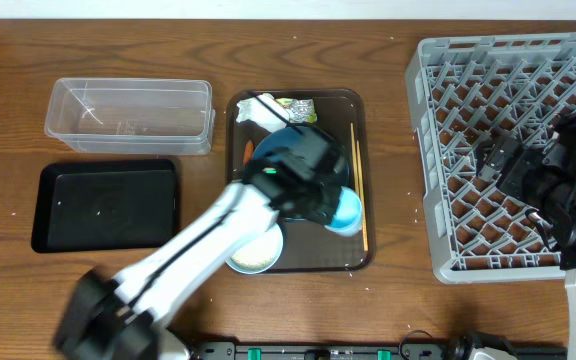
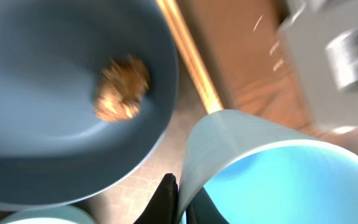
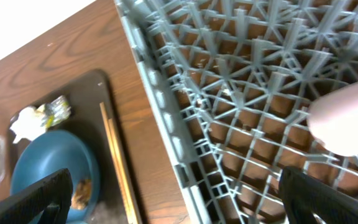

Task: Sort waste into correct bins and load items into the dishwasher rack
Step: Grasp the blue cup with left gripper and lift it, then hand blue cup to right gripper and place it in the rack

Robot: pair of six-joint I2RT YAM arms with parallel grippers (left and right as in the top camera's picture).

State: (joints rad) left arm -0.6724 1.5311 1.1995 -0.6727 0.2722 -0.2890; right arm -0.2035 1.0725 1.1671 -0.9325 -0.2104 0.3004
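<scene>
My left gripper (image 2: pixel 180 202) is shut on the wall of the small light-blue cup (image 2: pixel 272 174), one finger outside it and one inside. From overhead the cup (image 1: pixel 348 212) is held above the brown serving tray beside the dark-blue plate (image 2: pixel 55 74), which carries a brown food lump (image 2: pixel 122 87). The chopsticks (image 1: pixel 358 190) lie along the tray's right side. The white bowl (image 1: pixel 256 252) sits at the tray's front. Napkin (image 1: pixel 258 110) and wrapper (image 1: pixel 296 107) lie at its back, the carrot (image 1: pixel 248 150) at its left. My right gripper (image 3: pixel 179 205) hangs open over the dishwasher rack (image 1: pixel 448 150).
The clear tub (image 1: pixel 128 115) and the black tray (image 1: pixel 108 205) lie left of the brown serving tray (image 1: pixel 360 110). A blurred pale pink cup (image 3: pixel 347 118) rests in the rack. My left arm crosses the tray's front left corner.
</scene>
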